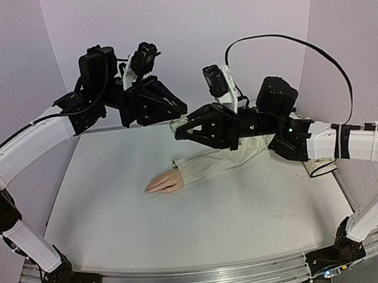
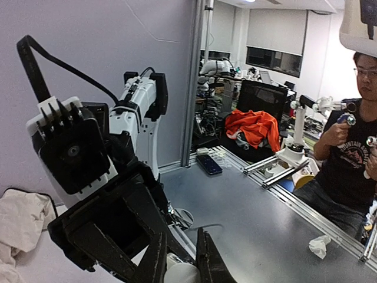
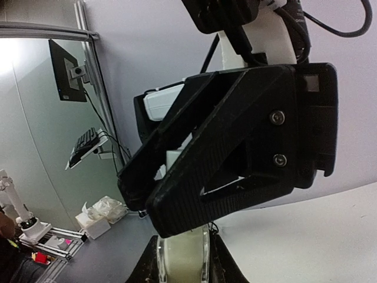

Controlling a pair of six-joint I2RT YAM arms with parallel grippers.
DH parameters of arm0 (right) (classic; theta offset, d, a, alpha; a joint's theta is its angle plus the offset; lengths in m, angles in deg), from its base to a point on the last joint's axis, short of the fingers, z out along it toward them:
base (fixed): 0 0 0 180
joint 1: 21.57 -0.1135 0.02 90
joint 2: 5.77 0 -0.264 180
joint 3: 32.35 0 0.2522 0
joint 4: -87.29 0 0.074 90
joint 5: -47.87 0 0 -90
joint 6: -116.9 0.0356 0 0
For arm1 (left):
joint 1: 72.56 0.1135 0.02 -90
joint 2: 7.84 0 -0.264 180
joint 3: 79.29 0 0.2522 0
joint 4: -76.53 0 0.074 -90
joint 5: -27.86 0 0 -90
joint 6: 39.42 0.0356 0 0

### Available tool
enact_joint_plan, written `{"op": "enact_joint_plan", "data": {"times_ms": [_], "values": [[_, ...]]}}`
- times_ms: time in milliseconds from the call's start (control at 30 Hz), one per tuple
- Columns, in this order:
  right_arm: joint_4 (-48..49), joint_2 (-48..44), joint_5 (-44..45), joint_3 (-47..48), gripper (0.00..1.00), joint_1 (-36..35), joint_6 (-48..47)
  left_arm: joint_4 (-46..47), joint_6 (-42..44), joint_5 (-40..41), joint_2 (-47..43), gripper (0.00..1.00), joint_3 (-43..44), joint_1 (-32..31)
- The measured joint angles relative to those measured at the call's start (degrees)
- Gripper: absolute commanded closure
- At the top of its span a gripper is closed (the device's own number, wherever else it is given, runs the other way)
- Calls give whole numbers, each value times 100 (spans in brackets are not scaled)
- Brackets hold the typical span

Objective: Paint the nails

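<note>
The nails (image 1: pixel 148 187) lie on the fake hand (image 1: pixel 165 182) at the middle of the counter (image 1: pixel 115 213). Toward the far edge, the left fingers (image 2: pixel 154 259) and the right fingers (image 3: pixel 150 265) both clamp one white bottle (image 3: pixel 184 256) in the air. I think an uneven pull may spill it.

left claw (image 1: pixel 182 110) and right claw (image 1: pixel 177 130) meeting on white bottle (image 3: pixel 185 259) mid-air, table (image 1: pixel 185 225) open around fake hand (image 1: pixel 164 182)

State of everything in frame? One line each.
white bottle: held in the air between both tools; cap on or off not visible
left tool: shut on white bottle
right tool: shut on white bottle
fake hand: lying flat on table, untouched
nails: too small to tell if painted
sleeve: lying on table, hand poking out
</note>
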Motion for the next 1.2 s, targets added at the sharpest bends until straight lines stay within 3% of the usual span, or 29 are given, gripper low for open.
{"op": "enact_joint_plan", "data": {"times_ms": [100,233,433,633,900,1200], "values": [[175,-157,37,-238,100,22,201,13,44,-118,214,84,195,-70],[160,-321,251,-496,100,160,131,-39,-31,245,208,53,-11,-7],[-424,-844,1349,-472,100,216,-601,-299,-479,1620,-516,20,-1222,555],[-905,-894,2949,-404,100,214,-1167,-640,-984,3106,-1432,17,-2188,640],[-1235,-280,4791,-361,100,129,-1294,-774,-2302,5250,-2164,16,-2527,625],[-1674,710,6356,424,100,-691,-1657,-658,-3075,5637,-1606,24,-2522,627]]}}
